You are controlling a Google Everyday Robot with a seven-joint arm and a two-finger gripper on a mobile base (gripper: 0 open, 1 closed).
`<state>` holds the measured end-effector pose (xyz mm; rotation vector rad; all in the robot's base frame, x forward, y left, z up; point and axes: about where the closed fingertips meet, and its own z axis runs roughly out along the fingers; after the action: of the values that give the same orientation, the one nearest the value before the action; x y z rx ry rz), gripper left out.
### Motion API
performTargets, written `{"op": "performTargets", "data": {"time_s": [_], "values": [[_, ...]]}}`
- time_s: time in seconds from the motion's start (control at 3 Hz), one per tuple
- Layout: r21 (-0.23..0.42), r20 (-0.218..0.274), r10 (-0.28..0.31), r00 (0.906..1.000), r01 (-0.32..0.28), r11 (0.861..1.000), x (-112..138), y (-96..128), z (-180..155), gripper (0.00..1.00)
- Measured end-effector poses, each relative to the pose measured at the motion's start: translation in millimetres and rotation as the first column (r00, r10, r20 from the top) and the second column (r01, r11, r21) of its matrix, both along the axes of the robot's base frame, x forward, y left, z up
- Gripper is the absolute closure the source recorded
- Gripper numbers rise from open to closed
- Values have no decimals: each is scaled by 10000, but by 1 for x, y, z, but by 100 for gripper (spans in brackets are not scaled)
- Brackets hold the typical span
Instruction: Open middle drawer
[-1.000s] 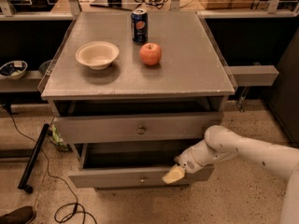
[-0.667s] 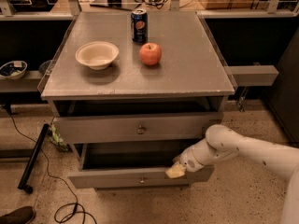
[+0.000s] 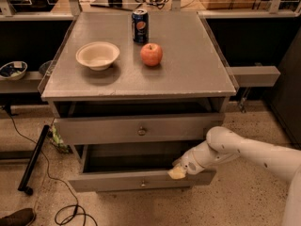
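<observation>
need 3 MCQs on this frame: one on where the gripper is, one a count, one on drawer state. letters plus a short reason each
1. Where is the gripper?
A) hanging clear of the furniture
B) at the top edge of the middle drawer front, right of its knob
C) out of view

2. How many things stand on the cabinet top?
A) one
B) three
C) five

3. What state is the middle drawer in?
A) fully shut
B) pulled out, dark inside showing
C) taken out of the cabinet

Key:
1 B: the arm comes in from the right and the gripper sits at the front panel's upper edge.
2 B: a bowl, an apple and a blue can, nothing else.
3 B: its front stands forward of the drawer above, with an open cavity behind it.
</observation>
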<state>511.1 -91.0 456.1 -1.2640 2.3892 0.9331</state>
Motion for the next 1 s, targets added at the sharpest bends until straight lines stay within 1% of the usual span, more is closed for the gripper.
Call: {"op": "performTargets", "data": {"time_s": [0.33,1.0], "values": [[0,0,0,10000,0,10000,0,0,0,100],[3,3,-1,10000,1,10000,11,-3,2,100]]}}
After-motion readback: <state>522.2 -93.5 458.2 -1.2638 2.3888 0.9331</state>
